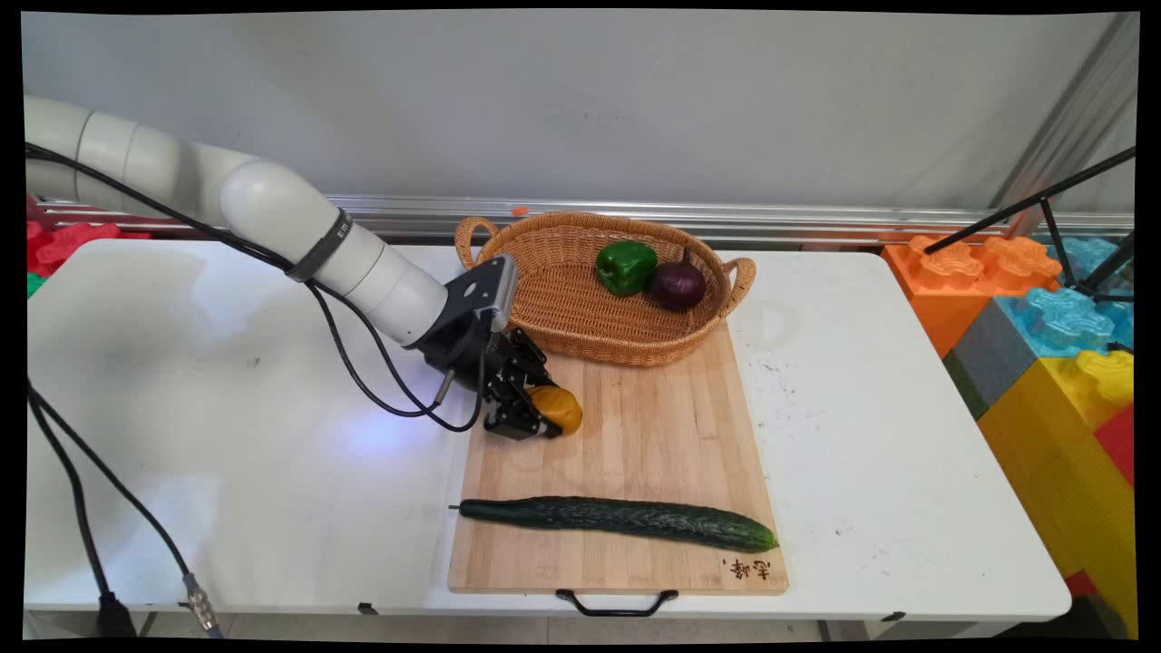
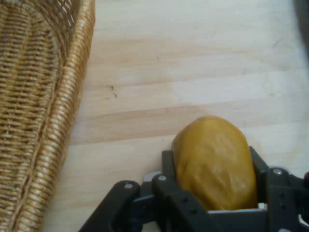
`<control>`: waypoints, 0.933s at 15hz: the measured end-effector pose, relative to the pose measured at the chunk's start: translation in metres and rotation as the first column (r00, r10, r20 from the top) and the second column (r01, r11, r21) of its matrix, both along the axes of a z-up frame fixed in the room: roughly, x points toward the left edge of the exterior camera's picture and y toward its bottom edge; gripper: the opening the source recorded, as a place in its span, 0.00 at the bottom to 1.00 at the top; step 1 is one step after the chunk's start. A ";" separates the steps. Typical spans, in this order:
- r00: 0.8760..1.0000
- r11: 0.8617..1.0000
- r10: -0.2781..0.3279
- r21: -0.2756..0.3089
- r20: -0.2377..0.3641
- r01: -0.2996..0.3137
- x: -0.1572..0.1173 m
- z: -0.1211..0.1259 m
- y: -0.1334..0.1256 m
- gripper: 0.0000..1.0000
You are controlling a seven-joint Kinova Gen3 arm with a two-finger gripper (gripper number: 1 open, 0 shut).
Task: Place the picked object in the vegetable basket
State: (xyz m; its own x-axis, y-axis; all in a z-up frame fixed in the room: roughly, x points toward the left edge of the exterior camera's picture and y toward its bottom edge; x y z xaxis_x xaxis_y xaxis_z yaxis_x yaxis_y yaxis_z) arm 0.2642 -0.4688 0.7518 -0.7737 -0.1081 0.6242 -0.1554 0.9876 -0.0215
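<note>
so my hand (image 1: 544, 419) is clamped on a yellow-orange potato (image 1: 558, 407), one finger on each side of it, down low at the cutting board (image 1: 635, 435) near its left edge. the potato sits right between my fingers (image 2: 166, 193), its long axis running out ahead of me. the wicker basket (image 1: 562, 308) is just beside me on the far side, with a green pepper (image 1: 625, 266) and a red onion (image 1: 677, 285) inside. a cucumber (image 1: 617, 521) lies crosswise along the board's near end, well apart.

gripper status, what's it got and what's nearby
Gripper shut on yellow-orange potato, low over cutting board. Wicker basket close alongside. Cucumber lies apart, nearer the board's handle.
</note>
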 end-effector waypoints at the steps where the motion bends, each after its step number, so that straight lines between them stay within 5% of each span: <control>1: 1.000 1.000 0.001 -0.002 -0.002 -0.001 0.000 0.003 0.001 0.00; 8: 0.999 0.999 0.030 0.017 -0.025 -0.030 0.005 0.053 0.007 0.00; 14: 0.983 0.986 0.168 0.005 -0.075 -0.168 0.002 0.131 0.005 0.00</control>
State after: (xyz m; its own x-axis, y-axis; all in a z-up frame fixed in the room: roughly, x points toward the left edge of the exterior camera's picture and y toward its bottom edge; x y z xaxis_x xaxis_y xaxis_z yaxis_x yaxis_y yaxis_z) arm 0.2659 -0.4636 0.8832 -0.6960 -0.2318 0.6796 -0.3203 0.9473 -0.0048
